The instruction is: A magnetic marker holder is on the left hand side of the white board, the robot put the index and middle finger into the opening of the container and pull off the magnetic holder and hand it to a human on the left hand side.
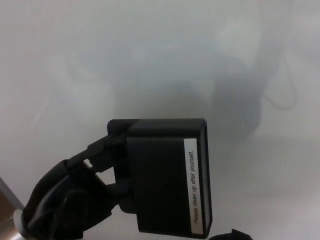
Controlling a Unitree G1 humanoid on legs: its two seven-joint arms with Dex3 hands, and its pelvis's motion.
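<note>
The black magnetic marker holder (160,175) is a box with a white label strip (194,186) along its right side. It fills the lower middle of the head view, in front of the whiteboard (150,60). My left hand (67,202) comes in from the lower left, its fingers (102,150) hooked into the holder's left side and shut on it. Whether the holder still touches the board cannot be told. The holder's opening is hidden behind the hand.
The whiteboard's grey frame edge (9,196) cuts the lower left corner, with brown surface beyond it. A small dark shape (232,235) pokes up at the bottom edge; what it is cannot be told. Blurred grey reflections lie across the board.
</note>
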